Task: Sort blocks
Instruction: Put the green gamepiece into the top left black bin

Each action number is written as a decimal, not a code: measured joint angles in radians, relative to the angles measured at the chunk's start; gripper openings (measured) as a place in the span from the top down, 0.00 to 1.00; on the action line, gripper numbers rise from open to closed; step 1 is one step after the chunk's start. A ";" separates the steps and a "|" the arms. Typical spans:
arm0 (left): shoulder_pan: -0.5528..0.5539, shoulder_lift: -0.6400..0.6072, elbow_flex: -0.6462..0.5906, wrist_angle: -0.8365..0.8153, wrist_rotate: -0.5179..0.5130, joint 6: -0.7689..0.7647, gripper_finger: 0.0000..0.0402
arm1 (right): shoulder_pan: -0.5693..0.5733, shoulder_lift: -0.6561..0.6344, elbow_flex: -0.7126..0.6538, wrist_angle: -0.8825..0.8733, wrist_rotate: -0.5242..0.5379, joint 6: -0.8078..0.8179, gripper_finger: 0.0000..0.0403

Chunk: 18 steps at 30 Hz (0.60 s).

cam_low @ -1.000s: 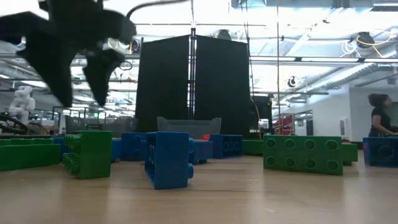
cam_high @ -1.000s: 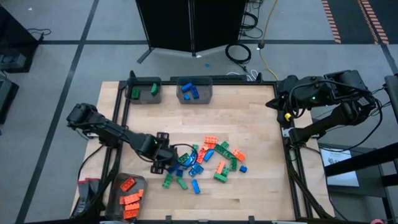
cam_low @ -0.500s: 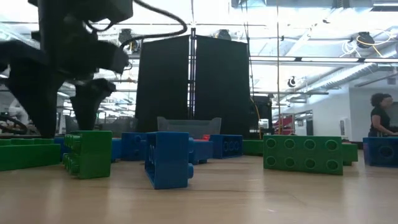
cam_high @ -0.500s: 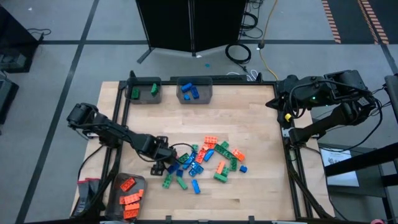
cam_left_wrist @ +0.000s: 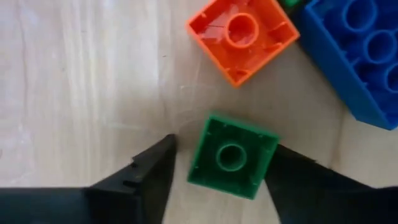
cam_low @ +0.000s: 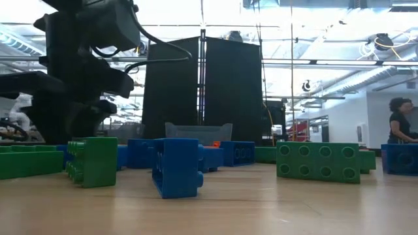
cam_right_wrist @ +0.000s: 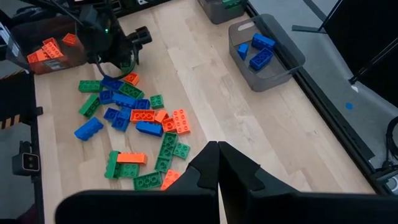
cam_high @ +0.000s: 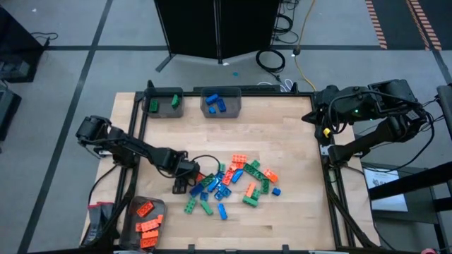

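Orange, green and blue blocks (cam_high: 229,183) lie in a loose pile mid-table. My left gripper (cam_left_wrist: 225,149) points straight down at the pile's left edge, low over the table. Its open fingers stand either side of a small green block (cam_left_wrist: 231,157) that lies hollow side up on the wood. An orange block (cam_left_wrist: 242,37) and a blue block (cam_left_wrist: 357,56) lie just beyond it. In the high view the gripper (cam_high: 183,180) covers the green block. My right gripper (cam_right_wrist: 217,152) is shut and empty, raised by the table's right edge (cam_high: 311,116). My left gripper straddles the small green block from above. One finger (cam_left_wrist: 292,174) stands right at the block's side edge (cam_left_wrist: 273,146), and I cannot tell whether it touches. The other finger (cam_left_wrist: 155,171) is a narrow gap away. The block lies flat on the table.
At the far edge stand a bin with green blocks (cam_high: 164,103) and a bin with blue blocks (cam_high: 220,102). A bin with orange blocks (cam_high: 147,217) stands at the near left corner. Bare wood lies right of the pile and between pile and far bins.
My left gripper has come down from well above the blocks to table height at the pile's left edge; in the low view its fingers now reach down behind the near blocks. No block has moved.
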 joint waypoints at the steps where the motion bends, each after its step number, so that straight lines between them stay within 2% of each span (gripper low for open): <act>1: 0.004 0.000 0.000 -0.001 0.000 -0.001 0.50 | 0.000 0.000 0.000 0.000 0.000 0.004 1.00; 5: 0.009 0.000 0.009 -0.014 0.000 -0.001 0.66 | 0.000 0.000 0.000 0.000 0.000 0.006 1.00; 7: 0.010 0.002 0.018 -0.023 -0.001 -0.002 0.70 | 0.000 0.000 0.000 0.000 0.000 0.006 1.00; 10: 0.011 0.005 0.035 -0.040 -0.019 -0.030 0.70 | 0.000 0.000 0.000 0.000 0.000 0.006 1.00; 18: 0.036 -0.014 0.139 -0.151 -0.238 -0.106 0.70 | 0.000 0.000 0.000 0.000 0.005 -0.013 1.00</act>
